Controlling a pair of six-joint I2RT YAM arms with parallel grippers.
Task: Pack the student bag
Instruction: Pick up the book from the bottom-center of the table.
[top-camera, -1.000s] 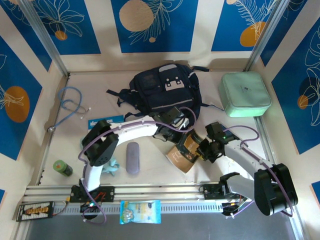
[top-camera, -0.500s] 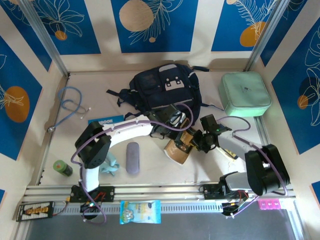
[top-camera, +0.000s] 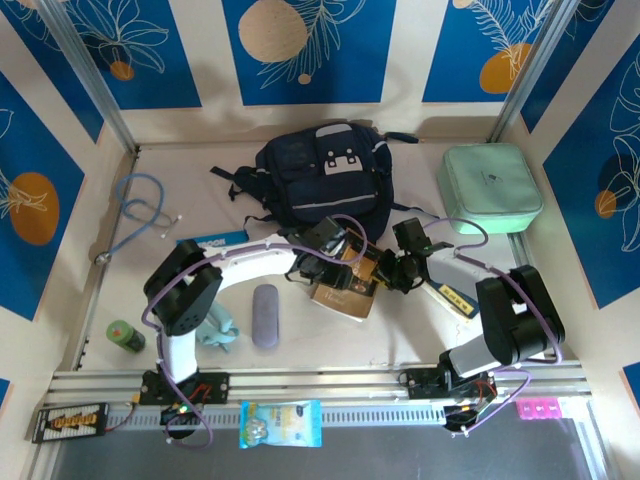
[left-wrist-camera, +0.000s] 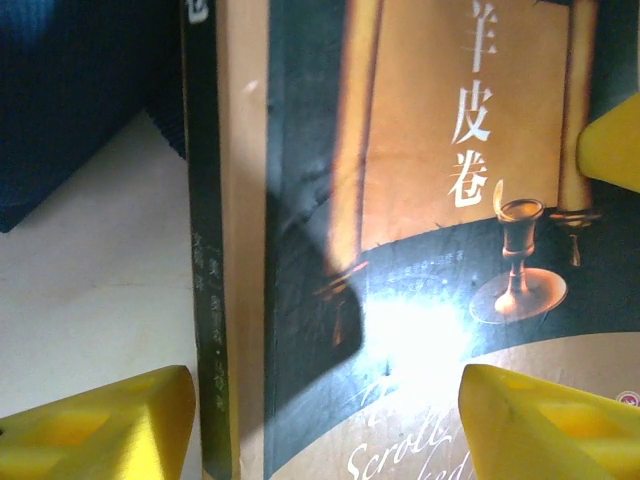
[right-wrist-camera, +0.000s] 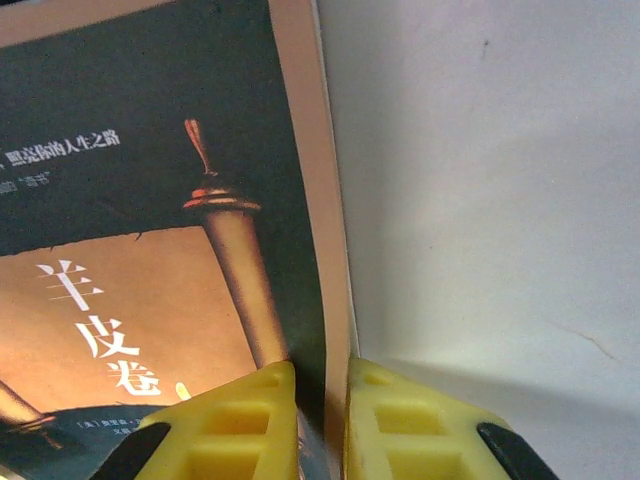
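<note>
At the right gripper (right-wrist-camera: 320, 420), the two yellow fingers stand almost together, pinched on the thin side edge of a paperback book (right-wrist-camera: 150, 250) with a scroll-and-goblet cover. Next to it, the left gripper (left-wrist-camera: 320, 420) stands wide. One finger lies outside the spine, the other over the cover, and neither appears to press the book. The book sits between the two arms over the table (top-camera: 420, 340), just in front of the student bag (top-camera: 325, 180). The bag lies at the back centre with its buckle patch up.

Hazards, as judged:
- Single-edge grip. The book's weight hangs off a narrow pinch, so on lifting it can pivot, fall open or slip out.
- Cover damage. The pinch may catch only the cover and a few pages, which would bend or tear.
- Fouling. The wide left fingers straddle the book, so a move by either arm can snag the spine or knock the book.
- Entry. If the bag's mouth is shut or slack, the book's corner pushes the fabric instead of going in.

Not determinable:
- Whether any bag compartment is unzipped, because the arms cover its near side in the top view.
- Whether the book rests flat or is partly raised.
- The book's far corners, which both wrist views cut off.
- What the small yellow-and-black item (top-camera: 455, 298) beside the right arm is.
</note>
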